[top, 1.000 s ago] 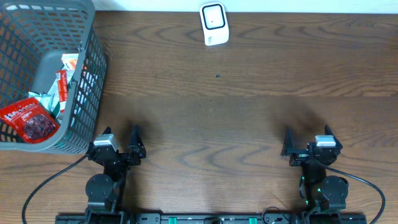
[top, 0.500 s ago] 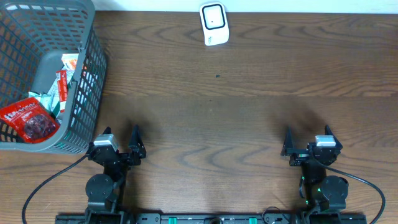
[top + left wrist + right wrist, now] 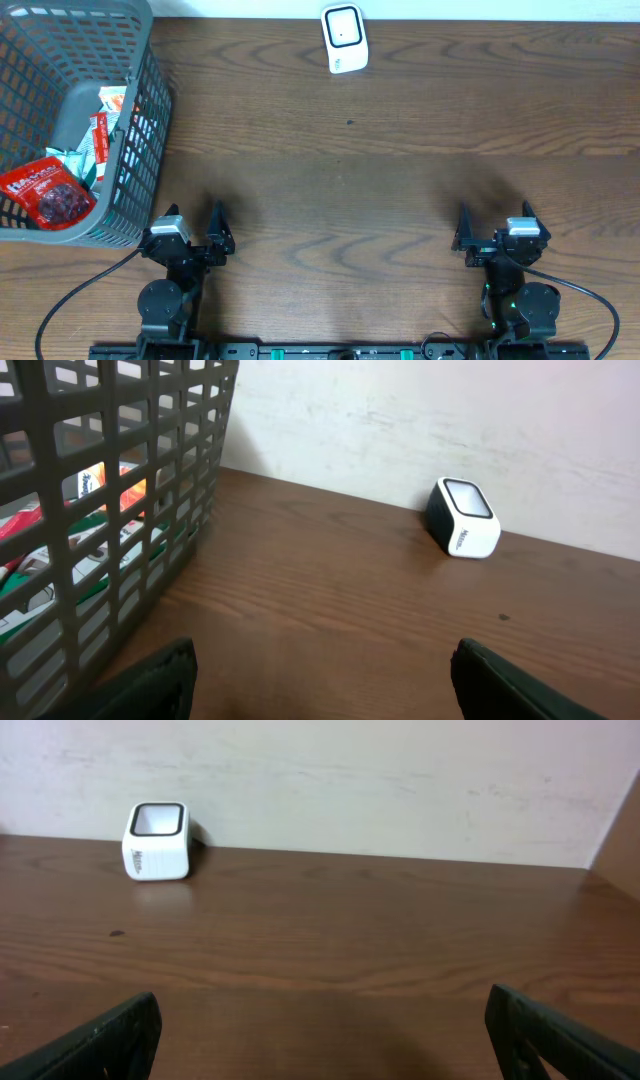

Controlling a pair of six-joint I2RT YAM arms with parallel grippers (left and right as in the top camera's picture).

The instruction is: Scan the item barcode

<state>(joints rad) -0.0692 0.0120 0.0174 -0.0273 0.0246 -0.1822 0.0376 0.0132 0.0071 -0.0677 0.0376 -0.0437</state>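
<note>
Snack packets (image 3: 92, 148) are lying inside the grey basket (image 3: 146, 128) at about ten o'clock on the tabletop (image 3: 400, 170), with a red packet (image 3: 48, 192) uppermost toward its near side; no barcode is showing from here. You are looking at the opening step as I judge it: nothing is being held, so a pick from the basket is coming first. The white scanner (image 3: 344, 38) is sitting at twelve o'clock, well apart from both arms. Your left pincer (image 3: 192, 226) is raised at seven o'clock, jaws spread wide and empty, just beside the basket's near wall, so it is the natural one for reaching over the rim. Your right pincer (image 3: 495, 226) is sitting at five o'clock, equally wide and empty, pointing toward twelve.
</note>
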